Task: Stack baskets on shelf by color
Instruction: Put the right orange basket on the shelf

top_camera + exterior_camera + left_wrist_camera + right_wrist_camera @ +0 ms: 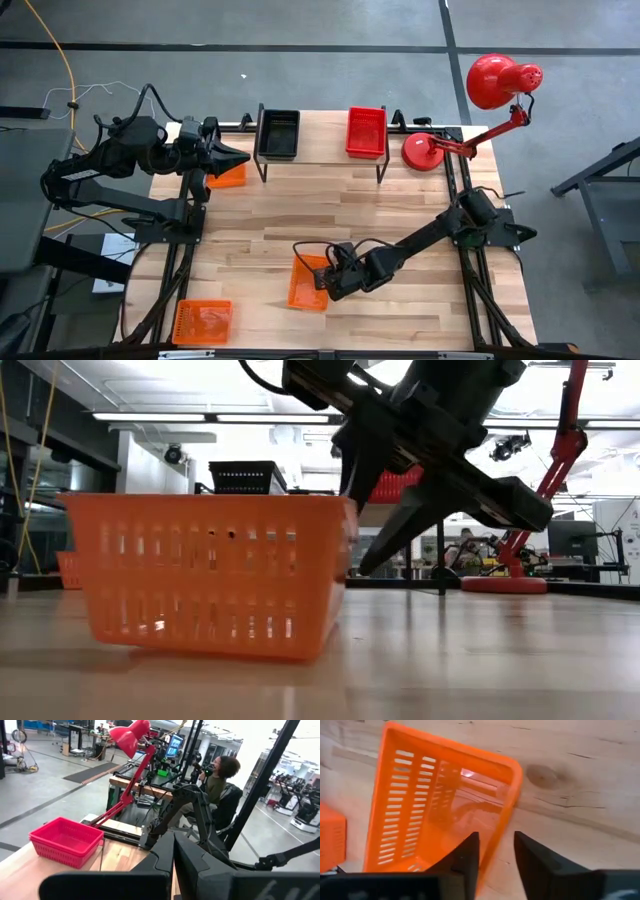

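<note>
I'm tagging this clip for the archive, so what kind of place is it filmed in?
Most likely a robotics lab or workshop hall: a bare grey concrete floor, other workbenches with lit monitors, another dark robot arm and a seated person in a dark top behind the light wooden table.

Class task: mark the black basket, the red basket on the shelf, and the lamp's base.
black basket [278,133], high view, inside floor of the basket
red basket [366,131], high view, inside floor of the basket
lamp base [421,152], high view, top of the round base
</note>
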Robot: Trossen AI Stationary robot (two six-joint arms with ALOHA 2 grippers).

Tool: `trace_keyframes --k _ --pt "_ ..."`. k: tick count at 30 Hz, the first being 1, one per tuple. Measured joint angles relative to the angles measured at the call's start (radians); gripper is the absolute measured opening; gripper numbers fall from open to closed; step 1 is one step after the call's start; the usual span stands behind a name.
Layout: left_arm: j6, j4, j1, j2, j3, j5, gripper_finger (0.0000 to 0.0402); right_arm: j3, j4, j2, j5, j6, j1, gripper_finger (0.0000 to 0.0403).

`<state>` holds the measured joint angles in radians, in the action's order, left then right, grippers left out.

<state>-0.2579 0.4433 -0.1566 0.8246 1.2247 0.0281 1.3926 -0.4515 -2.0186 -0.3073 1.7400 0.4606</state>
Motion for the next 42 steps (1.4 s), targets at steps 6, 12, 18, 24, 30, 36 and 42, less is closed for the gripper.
trace_keyframes --k 6,12,18,24,30,36,42 --pt "-0.016 0.0 0.0 0.0 0.0 0.01 0.0 0.0 -0.02 0.001 -0.019 -0.141 -0.005 0.001" --pt "-0.026 0.0 0.0 0.0 0.0 0.012 0.0 0.0 -0.072 0.107 -0.039 -0.304 -0.058 0.0003" --pt "-0.011 0.0 0.0 0.0 0.0 0.029 0.0 0.0 -0.062 0.311 -0.147 -0.486 -0.19 0.0003" --pt "0.056 0.0 0.0 0.0 0.0 0.032 0.0 0.002 -0.07 0.451 -0.273 -0.545 -0.368 0.0001" --pt "0.124 0.0 0.0 0.0 0.0 0.045 0.0 0.015 -0.087 0.443 -0.234 -0.556 -0.522 0.0001" --pt "0.131 0.0 0.0 0.0 0.0 0.054 0.0 0.054 -0.099 0.405 -0.217 -0.595 -0.618 0.0001" --pt "0.131 0.0 0.0 0.0 0.0 0.064 0.0 0.081 -0.118 0.371 -0.199 -0.597 -0.672 0.0"
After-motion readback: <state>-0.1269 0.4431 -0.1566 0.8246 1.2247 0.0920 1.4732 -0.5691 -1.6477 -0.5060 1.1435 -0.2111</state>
